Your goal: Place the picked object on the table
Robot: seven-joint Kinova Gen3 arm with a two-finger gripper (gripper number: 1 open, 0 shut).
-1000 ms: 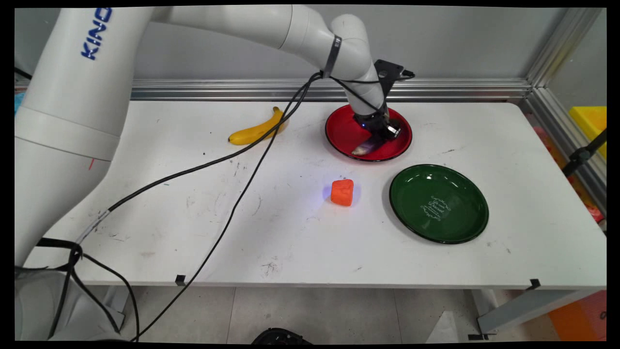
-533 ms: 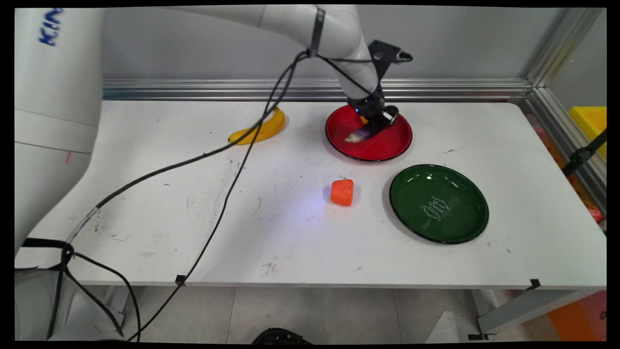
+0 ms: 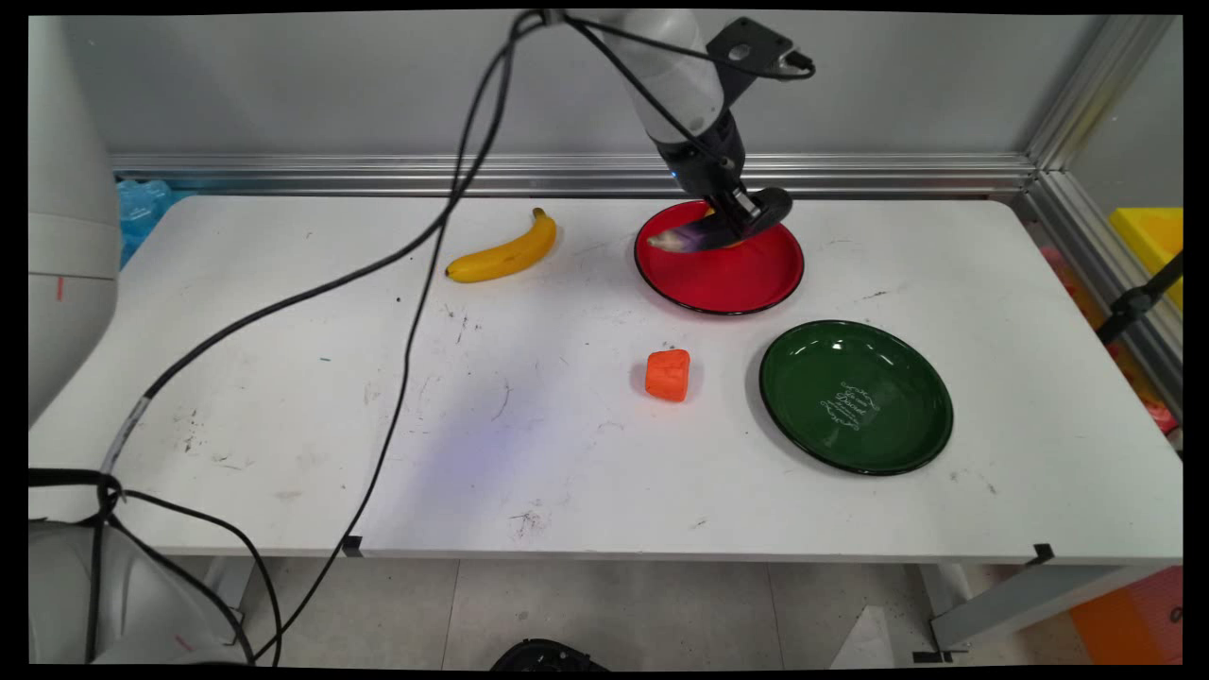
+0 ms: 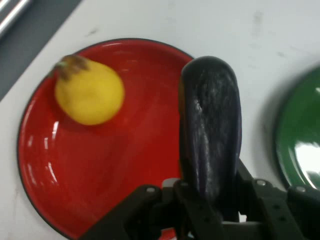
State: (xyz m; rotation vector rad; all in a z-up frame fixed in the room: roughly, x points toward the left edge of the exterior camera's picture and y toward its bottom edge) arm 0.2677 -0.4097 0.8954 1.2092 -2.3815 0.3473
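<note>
White table (image 3: pixel 567 453): tool (image 3: pixel 729 219) pinching a dark eggplant (image 4: pixel 211 135), raised above the red plate (image 3: pixel 746 283). Yellow fruit (image 4: pixel 89 95) lies on that plate; green plate (image 3: pixel 803 416) holds nothing.

overhead table view, close hand view

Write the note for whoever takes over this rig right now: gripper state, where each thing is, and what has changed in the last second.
Gripper: shut on the eggplant, held in the air above the red plate.
In the last second it lifted the eggplant off the red plate.
A yellow pear-like fruit lies on the red plate.
Green plate: bare, right of the orange block.
Banana: on the table, left of the red plate.
</note>
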